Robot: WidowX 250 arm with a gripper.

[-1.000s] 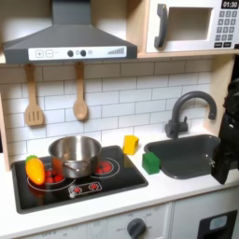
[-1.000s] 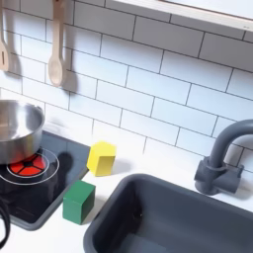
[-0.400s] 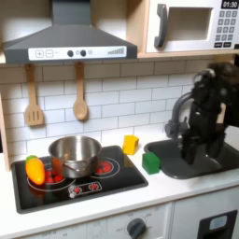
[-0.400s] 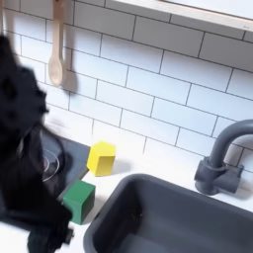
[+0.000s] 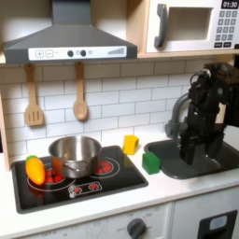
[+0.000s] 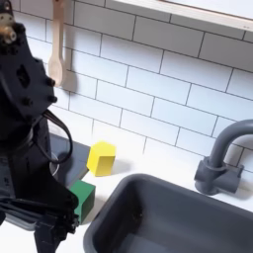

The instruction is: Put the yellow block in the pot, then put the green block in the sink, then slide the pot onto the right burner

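Observation:
The yellow block (image 5: 131, 144) (image 6: 101, 156) stands on the white counter between stove and sink. In front of it, beside the sink's edge, lies the green block (image 5: 151, 162) (image 6: 84, 194). The shiny pot (image 5: 75, 154) sits on the stove in the first exterior view, between the two burners. My gripper (image 5: 199, 161) (image 6: 54, 229) hangs open and holds nothing. In the first exterior view it is over the dark grey sink (image 5: 196, 166) (image 6: 168, 212), to the right of the green block. In the second exterior view the arm covers the stove side.
An orange-yellow oval toy (image 5: 35, 169) lies at the black stove's (image 5: 103, 182) left end. The dark faucet (image 6: 222, 158) curves over the sink's back edge. Two wooden utensils (image 5: 80, 93) hang on the tiled wall, with a hood and microwave (image 5: 191, 26) overhead.
The arm has swung in from the first exterior view's right edge to above the sink and then barely shifted. The blocks and the pot have not moved.

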